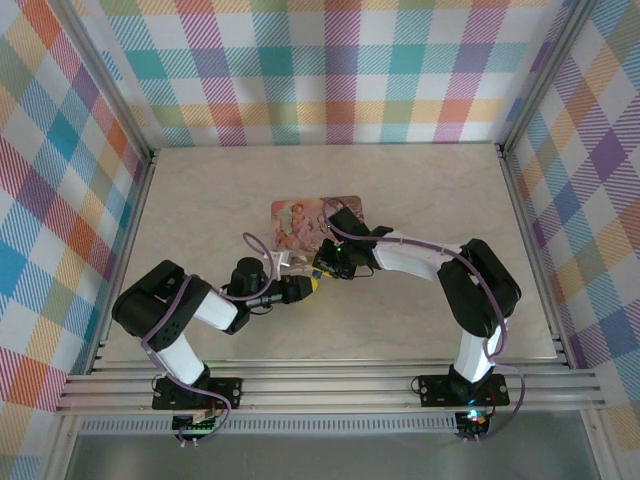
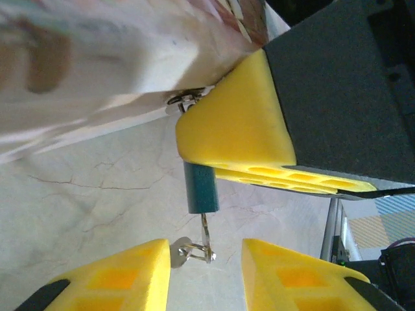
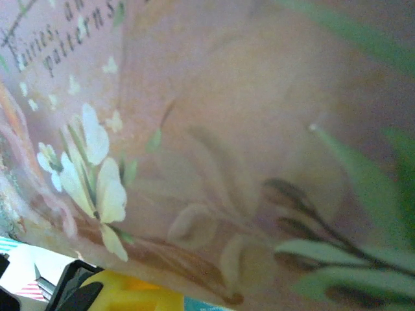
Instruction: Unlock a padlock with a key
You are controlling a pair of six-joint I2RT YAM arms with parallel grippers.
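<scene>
One camera high, two close in.
The top external camera is looking down from above and behind the black arm bases (image 1: 197, 392) at the frame's bottom, taking in the pale marbled tabletop (image 1: 200, 190). The left wrist camera is looking low across that tabletop, its own yellow foam fingers (image 2: 123, 282) at the bottom edge, facing the small blue-bodied padlock (image 2: 201, 188) at centre and the pink illustrated rectangular tin (image 2: 97, 58), blurred at upper left. The right wrist camera is sitting very close to that tin (image 3: 227, 129), which all three views are sharing.
</scene>
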